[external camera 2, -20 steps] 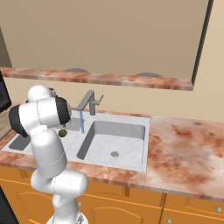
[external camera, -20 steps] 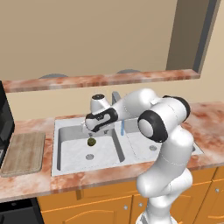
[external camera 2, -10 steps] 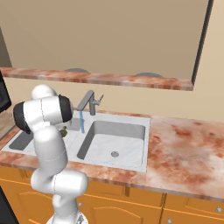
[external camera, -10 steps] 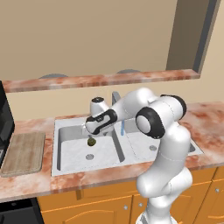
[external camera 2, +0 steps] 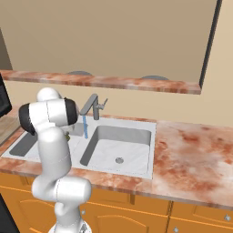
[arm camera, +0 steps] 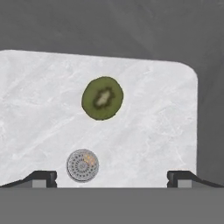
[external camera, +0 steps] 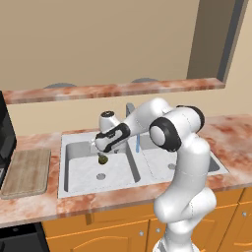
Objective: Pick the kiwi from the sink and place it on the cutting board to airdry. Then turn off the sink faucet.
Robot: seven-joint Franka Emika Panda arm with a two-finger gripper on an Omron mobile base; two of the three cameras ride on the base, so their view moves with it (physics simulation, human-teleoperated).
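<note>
The kiwi (arm camera: 103, 98) lies on the floor of the left basin, its green cut face up, a little beyond the round drain (arm camera: 82, 165). In the left base view the kiwi (external camera: 103, 159) sits directly under my gripper (external camera: 101, 149), which hangs just above it inside the sink (external camera: 93, 190). In the hand view my gripper (arm camera: 111, 177) is open, fingertips wide apart with nothing between them. The cutting board (external camera: 27, 172) lies on the counter left of the sink. The sink faucet (external camera 2: 93, 107) stands behind the divider, a blue stream of water (external camera 2: 85, 127) running from its spout.
A black appliance (external camera: 5, 133) stands at the far left behind the board. A raised marble ledge (external camera: 113, 90) runs along the wall behind the sink. The right basin (external camera 2: 120, 145) has its own drain (external camera 2: 119, 160). Bare counter (external camera 2: 191, 150) stretches to the right.
The hand has sunk slightly toward the left basin and the arm has shifted a little. The kiwi has stayed where it was.
</note>
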